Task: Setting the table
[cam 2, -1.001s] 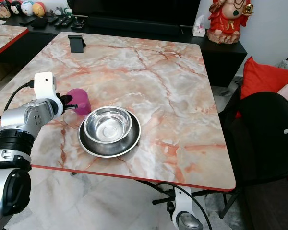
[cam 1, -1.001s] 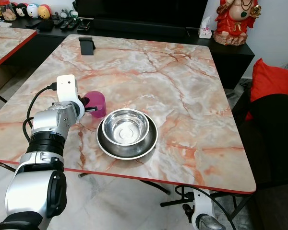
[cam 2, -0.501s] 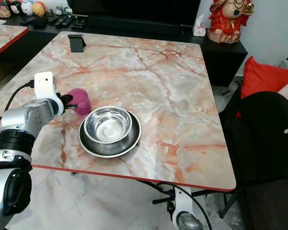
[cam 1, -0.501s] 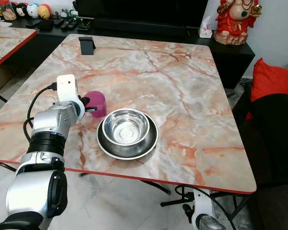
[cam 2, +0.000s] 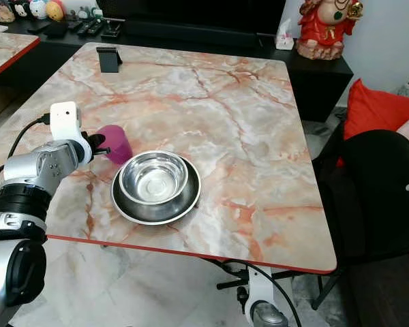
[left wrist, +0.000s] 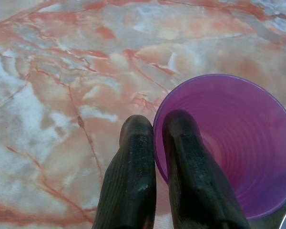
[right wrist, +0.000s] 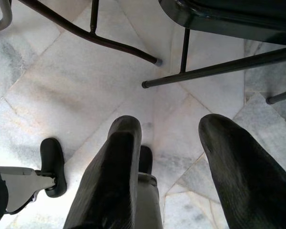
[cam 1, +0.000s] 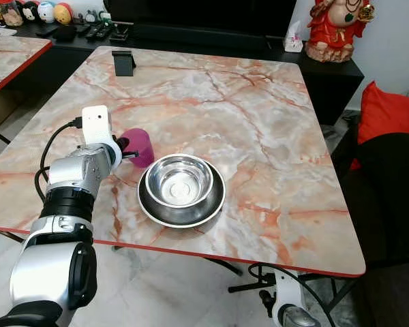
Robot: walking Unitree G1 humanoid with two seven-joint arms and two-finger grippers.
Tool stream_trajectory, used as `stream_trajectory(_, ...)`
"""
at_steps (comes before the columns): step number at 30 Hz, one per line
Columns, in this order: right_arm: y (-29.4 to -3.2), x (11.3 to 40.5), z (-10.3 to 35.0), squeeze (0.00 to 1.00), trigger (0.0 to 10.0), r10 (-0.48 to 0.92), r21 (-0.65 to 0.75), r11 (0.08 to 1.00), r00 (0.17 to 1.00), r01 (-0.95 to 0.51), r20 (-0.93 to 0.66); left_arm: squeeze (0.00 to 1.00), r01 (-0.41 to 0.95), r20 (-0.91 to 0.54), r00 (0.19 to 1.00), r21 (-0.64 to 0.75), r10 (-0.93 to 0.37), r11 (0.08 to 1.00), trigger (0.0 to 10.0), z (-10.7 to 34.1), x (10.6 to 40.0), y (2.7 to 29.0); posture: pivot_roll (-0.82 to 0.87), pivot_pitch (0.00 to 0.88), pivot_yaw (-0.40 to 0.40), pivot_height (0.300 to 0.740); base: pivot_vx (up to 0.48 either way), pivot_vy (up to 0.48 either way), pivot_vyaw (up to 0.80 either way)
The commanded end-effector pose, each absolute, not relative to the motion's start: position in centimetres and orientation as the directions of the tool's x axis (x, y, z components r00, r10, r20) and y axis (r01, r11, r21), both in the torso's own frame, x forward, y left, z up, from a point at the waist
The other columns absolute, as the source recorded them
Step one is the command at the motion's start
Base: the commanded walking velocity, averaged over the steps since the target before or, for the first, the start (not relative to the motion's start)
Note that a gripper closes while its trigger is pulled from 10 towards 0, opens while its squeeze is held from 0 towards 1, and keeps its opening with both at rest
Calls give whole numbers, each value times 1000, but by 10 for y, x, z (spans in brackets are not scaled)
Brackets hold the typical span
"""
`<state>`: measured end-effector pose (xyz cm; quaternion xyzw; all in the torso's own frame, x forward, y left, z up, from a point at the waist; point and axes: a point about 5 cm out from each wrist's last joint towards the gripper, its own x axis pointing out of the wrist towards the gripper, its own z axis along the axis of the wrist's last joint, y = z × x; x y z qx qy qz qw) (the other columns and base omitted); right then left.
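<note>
Left hand (left wrist: 155, 138) pinching purple cup (cam 1: 139, 146) rim, steel bowl (cam 1: 181, 188) just beside, black stand (cam 1: 123, 64) far off.

Marble-patterned table (cam 1: 259, 122) with red edge, seen from above. Near its front left: steel bowl (cam 1: 179, 182) nested in a wider steel dish (cam 1: 151, 204), purple cup (cam 1: 139, 147) just beside it, left gripper (cam 1: 125, 151) at the cup's rim, fingers hard to separate. Far edge: small black stand (cam 1: 123, 63); beyond, red figurine (cam 1: 334, 30) on a dark cabinet.

left gripper (left wrist: 155, 129) fingers pinched together, arm extended | right gripper (right wrist: 169, 143) fingers apart, hanging
</note>
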<state>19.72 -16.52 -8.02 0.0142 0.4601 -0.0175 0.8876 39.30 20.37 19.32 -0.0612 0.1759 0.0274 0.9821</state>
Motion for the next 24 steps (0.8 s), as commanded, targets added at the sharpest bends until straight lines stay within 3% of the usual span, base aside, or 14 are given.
stream_trajectory(1, -167, 197, -80, 0, 10000, -23, 7, 999, 573, 49, -820, 0, -77, -286, 957, -113, 41, 991, 10000, 211, 396, 202, 59, 30, -57, 740, 0, 0, 0)
stream_trajectory(5, -167, 197, -80, 0, 10000, -23, 6, 999, 573, 50, -820, 0, -75, -269, 962, -118, 41, 990, 10000, 216, 397, 201, 58, 30, -58, 740, 0, 0, 0)
stream_trajectory(6, -167, 197, -80, 0, 10000, -23, 6, 999, 573, 50, -819, 451, -79, -266, 963, -120, 44, 990, 10000, 216, 397, 201, 59, 30, -57, 740, 0, 0, 0)
stream_trajectory(7, -167, 197, -80, 0, 10000, -23, 6, 999, 573, 49, -819, 451, -82, -265, 963, -121, 47, 989, 10000, 217, 397, 201, 59, 30, -57, 740, 0, 0, 0)
stream_trajectory(8, -167, 197, -80, 0, 10000, -23, 6, 999, 573, 49, -820, 1000, -81, -263, 964, -123, 47, 989, 10000, 218, 397, 201, 59, 30, -57, 740, 0, 0, 0)
stream_trajectory(12, -167, 197, -80, 0, 10000, -22, 7, 999, 572, 49, -820, 1000, -74, -259, 965, -125, 39, 989, 10000, 218, 397, 201, 60, 30, -57, 740, 0, 0, 0)
stream_trajectory(13, -167, 197, -80, 0, 10000, -22, 7, 999, 572, 49, -820, 0, -76, -259, 965, -124, 41, 989, 10000, 218, 397, 201, 60, 30, -57, 740, 0, 0, 0)
stream_trajectory(19, -167, 197, -80, 0, 10000, -22, 8, 999, 572, 50, -820, 0, -76, -242, 969, -118, 46, 990, 10000, 220, 396, 200, 57, 30, -56, 740, 0, 0, 0)
stream_trajectory(24, -167, 197, -80, 0, 10000, -23, 9, 999, 573, 53, -819, 0, -75, 64, 995, -8, 75, 997, 10000, 249, 388, 205, 55, 29, -55, 740, 0, 0, 0)
